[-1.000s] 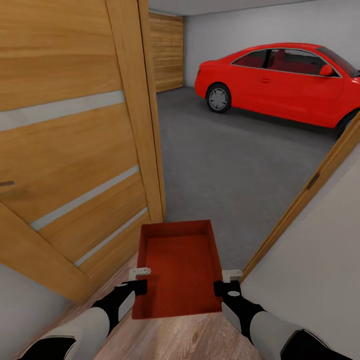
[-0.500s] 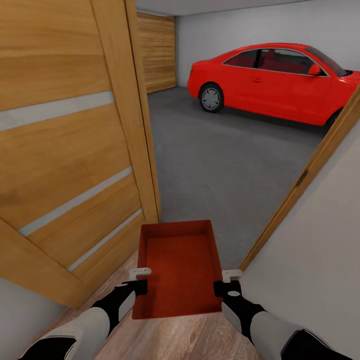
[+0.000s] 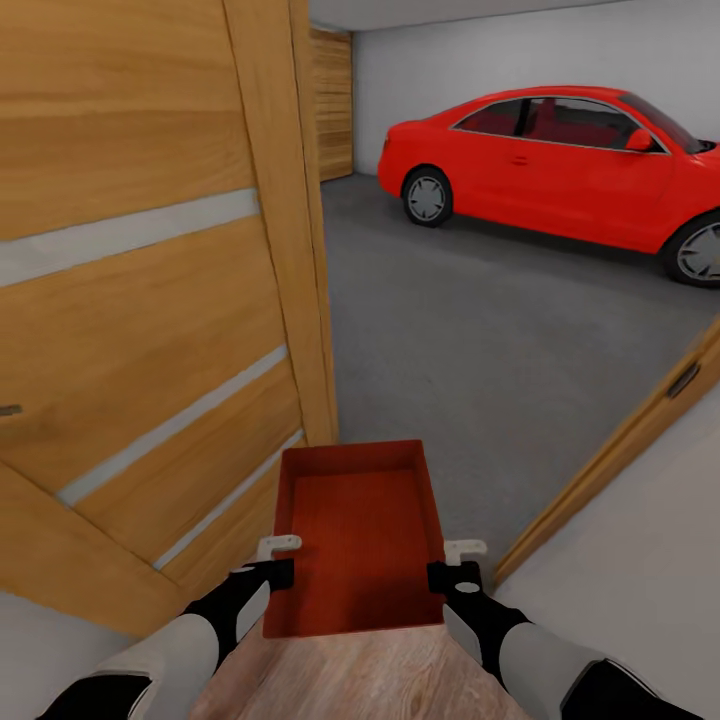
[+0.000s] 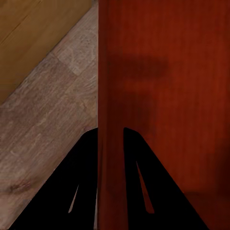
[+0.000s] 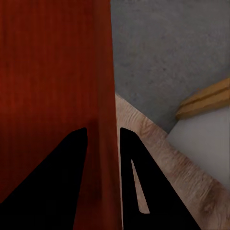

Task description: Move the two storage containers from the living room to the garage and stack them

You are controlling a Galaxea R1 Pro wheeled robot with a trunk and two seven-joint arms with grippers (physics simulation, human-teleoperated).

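An orange-red storage container (image 3: 358,535), open at the top with finely ribbed walls, is held level in front of the robot, low in the middle of the head view. It hangs over the edge where light wood-plank flooring (image 3: 370,680) meets the dark grey concrete floor (image 3: 480,330) of the garage.

The left tool (image 3: 278,560) is clamped on the container's left wall; in the left wrist view, its two black fingers (image 4: 79,187) sit one on each side of the thin red wall (image 4: 108,96). The right tool (image 3: 455,563) is clamped on the right wall in the same way, and the right wrist view shows its fingers (image 5: 143,187) straddling the wall (image 5: 103,143), with grey floor and a strip of wooden door frame (image 5: 203,100) beyond.

To the left stands an open wooden door (image 3: 130,300) with pale horizontal stripes. To the right is a white wall (image 3: 640,580) edged by the slanting door frame (image 3: 620,450). Well beyond the container, a bright red car (image 3: 560,165) is parked on the garage floor against a white back wall (image 3: 480,60). A plank-clad wooden door (image 3: 335,105) shows at the far left corner.
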